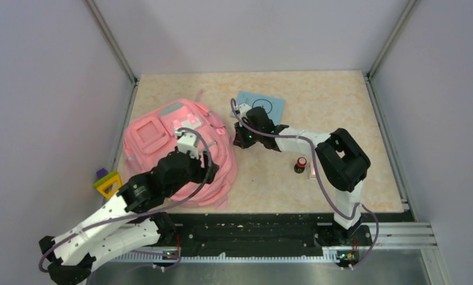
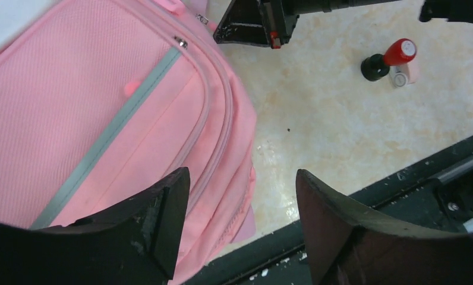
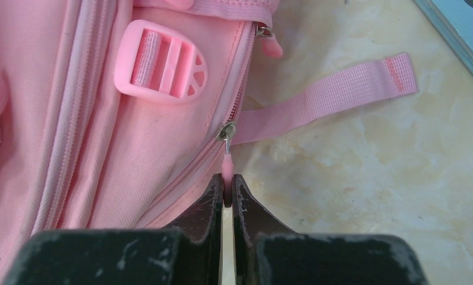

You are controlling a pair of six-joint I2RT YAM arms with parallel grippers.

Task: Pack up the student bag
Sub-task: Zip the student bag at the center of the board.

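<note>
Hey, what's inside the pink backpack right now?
Nothing inside shows: fabric of the student bag covers any contents in all views. The right gripper pinches its pink zipper pull.

Seen from my remote console: a pale-blue square card [image 1: 264,102] printed with a black ring lies far across the beige marbled worktop [image 1: 329,98]. A small red-capped black stamp [image 1: 300,164] sits nearer, and a yellow-and-purple triangular block [image 1: 107,183] is at the left edge.

The left arm [image 1: 169,172] covers the student bag's [image 1: 148,133] near side. The right end effector [image 1: 241,139] hides a corner of the blue sheet [image 1: 273,102] by the desk's [image 1: 329,101] far edge, and the zip pull's [image 3: 227,168] end.
</note>
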